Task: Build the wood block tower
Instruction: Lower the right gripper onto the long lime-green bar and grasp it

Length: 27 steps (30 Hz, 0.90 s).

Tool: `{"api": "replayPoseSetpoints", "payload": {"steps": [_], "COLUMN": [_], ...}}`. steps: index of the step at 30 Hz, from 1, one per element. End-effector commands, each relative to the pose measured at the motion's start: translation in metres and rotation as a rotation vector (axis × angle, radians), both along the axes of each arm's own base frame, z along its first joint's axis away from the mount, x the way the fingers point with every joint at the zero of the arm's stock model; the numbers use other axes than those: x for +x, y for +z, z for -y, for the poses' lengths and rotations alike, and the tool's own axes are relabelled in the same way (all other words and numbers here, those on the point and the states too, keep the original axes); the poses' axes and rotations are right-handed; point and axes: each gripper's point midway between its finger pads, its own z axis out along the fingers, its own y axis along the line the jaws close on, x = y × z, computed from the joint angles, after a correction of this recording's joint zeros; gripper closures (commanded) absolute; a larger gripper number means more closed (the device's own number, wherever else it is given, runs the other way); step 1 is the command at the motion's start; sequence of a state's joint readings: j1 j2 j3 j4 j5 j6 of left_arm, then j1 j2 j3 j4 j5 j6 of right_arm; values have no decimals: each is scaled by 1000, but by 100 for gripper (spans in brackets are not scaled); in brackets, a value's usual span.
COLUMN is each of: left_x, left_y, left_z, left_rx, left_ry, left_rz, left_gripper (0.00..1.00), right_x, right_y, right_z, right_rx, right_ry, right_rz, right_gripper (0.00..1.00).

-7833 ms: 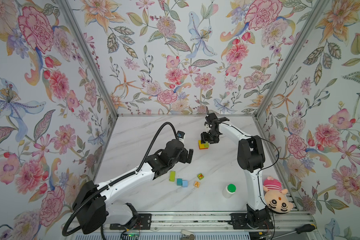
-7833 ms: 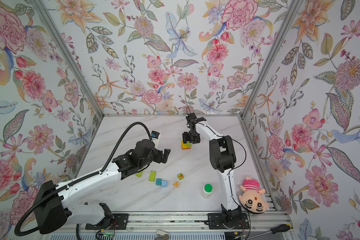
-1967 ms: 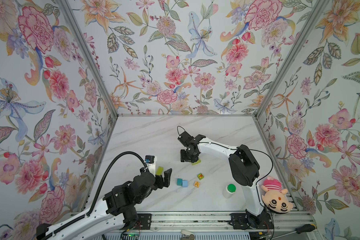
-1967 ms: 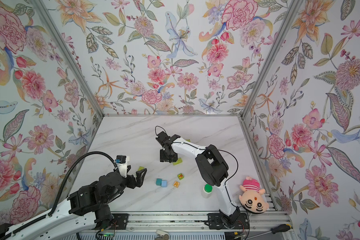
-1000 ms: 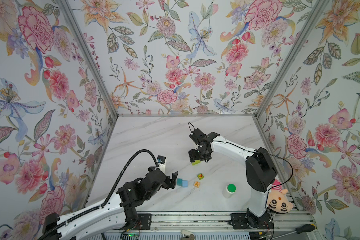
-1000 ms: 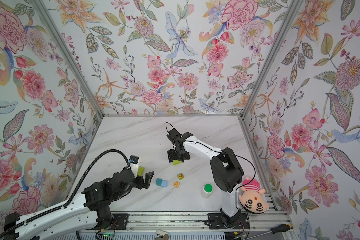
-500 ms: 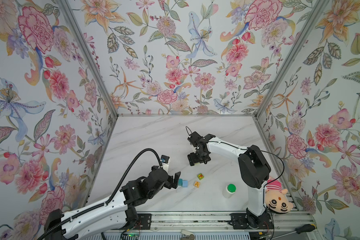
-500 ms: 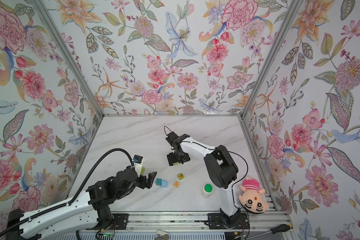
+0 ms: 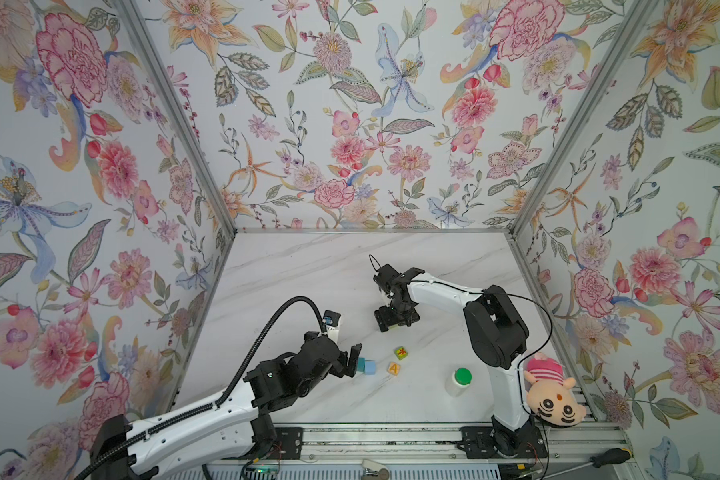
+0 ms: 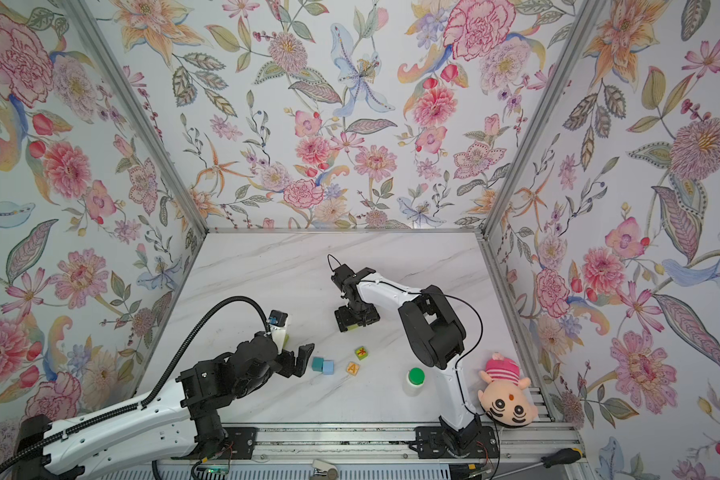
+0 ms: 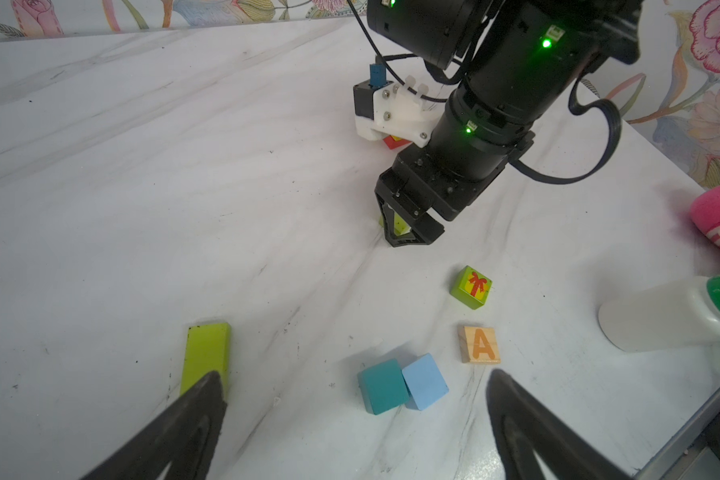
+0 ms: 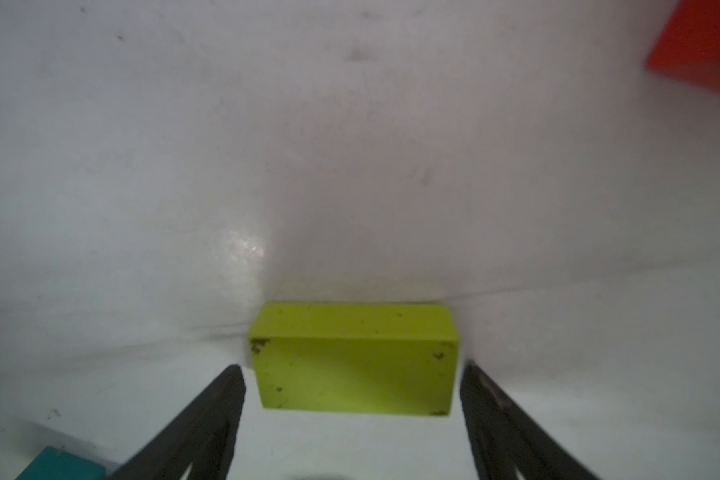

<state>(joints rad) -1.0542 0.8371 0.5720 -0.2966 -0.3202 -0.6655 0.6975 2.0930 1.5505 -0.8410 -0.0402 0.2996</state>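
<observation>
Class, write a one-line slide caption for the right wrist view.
Right pincer flanks a lime-green block on the white table, a red block nearby.

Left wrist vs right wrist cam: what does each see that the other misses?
Only left wrist: a flat lime oblong, light-blue cube, green red-marked cube, "A" cube, white bottle, right gripper seen from outside. Only right wrist: its fingers flanking the ends of the lime block; contact unclear. Both: that lime block, teal cube, red block.
</observation>
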Motion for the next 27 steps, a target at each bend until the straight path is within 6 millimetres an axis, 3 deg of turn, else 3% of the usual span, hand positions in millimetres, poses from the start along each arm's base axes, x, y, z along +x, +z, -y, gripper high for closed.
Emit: {"api": "replayPoseSetpoints", "payload": {"steps": [1, 11, 27], "left_x": [2, 1, 4], "left_y": [7, 0, 5], "left_z": [3, 11, 14], "left_rx": [-4, 21, -2], "left_ry": [3, -36, -54], "left_rz": [16, 6, 15], "left_gripper": [1, 1, 1], "right_x": [6, 11, 8], "right_y": [-2, -2, -1], "right_z": [2, -1, 8], "right_rx": [-20, -17, -55], "right_ry": [9, 21, 6], "right_rz": [3, 3, -5], "right_gripper": [17, 19, 50]}}
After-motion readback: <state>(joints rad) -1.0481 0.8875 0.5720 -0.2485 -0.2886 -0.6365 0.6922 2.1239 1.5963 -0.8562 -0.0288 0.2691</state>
